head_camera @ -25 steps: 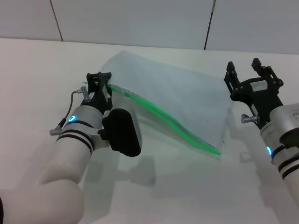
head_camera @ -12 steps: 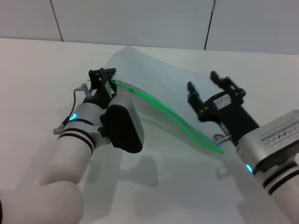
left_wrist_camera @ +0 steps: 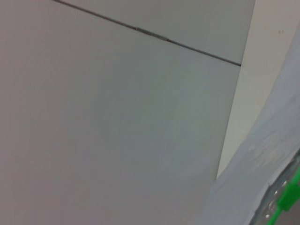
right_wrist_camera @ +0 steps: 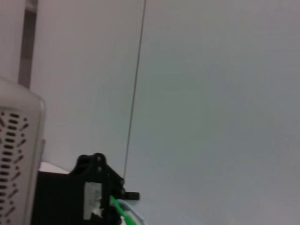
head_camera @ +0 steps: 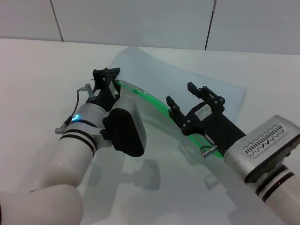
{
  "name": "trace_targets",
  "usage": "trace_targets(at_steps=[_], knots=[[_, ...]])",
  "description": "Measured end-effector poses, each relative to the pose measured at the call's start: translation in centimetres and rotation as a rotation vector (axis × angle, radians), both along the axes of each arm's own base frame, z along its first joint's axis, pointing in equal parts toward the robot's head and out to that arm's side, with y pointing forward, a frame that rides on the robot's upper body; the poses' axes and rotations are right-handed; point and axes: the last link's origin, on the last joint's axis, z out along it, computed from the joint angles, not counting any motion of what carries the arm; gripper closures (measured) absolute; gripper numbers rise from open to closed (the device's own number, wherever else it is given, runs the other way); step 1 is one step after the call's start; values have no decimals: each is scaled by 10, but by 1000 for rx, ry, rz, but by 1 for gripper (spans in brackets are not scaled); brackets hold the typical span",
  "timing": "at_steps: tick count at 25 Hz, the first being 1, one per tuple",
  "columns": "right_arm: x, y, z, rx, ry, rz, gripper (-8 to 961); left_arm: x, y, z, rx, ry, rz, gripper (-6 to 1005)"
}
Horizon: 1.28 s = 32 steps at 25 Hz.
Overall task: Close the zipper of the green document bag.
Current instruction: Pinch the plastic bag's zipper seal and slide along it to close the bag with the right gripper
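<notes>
The green document bag [head_camera: 154,77] is a pale translucent pouch lying on the white table [head_camera: 33,70], with its near long edge lifted. The zipper [head_camera: 152,99] runs along that edge as a bright green strip. My left gripper [head_camera: 107,77] is shut on the zipper's left end and holds that corner up. In the right wrist view the left gripper [right_wrist_camera: 99,187] shows with the zipper [right_wrist_camera: 119,212] coming out of it. My right gripper [head_camera: 183,97] is open over the middle of the zipper, fingers spread past it, over the bag's sheet. Whether it touches the strip is unclear. The left wrist view shows the bag [left_wrist_camera: 253,178].
A white panelled wall [head_camera: 140,21] with dark seams rises behind the table. The right arm's white forearm [head_camera: 265,147] lies across the bag's near right part.
My right gripper has swung left from beyond the bag's right edge to over the middle of the zipper. My left gripper has shifted slightly up and right with the bag's corner.
</notes>
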Motion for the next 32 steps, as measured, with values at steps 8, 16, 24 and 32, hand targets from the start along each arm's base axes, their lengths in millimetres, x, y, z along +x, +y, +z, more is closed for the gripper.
trace_targets(at_steps=[8, 16, 24, 32], knots=[[-9, 0, -6, -36, -33, 53, 348, 8, -4, -4, -19, 23, -60, 944], [-20, 0, -14, -77, -69, 110, 349, 14, -5, -4, -17, 31, -94, 943], [-24, 3, -14, -75, -71, 122, 415, 19, -8, -7, -29, 52, -136, 943], [-25, 6, -14, -69, -73, 124, 450, 25, -11, -10, -43, 56, -168, 942]])
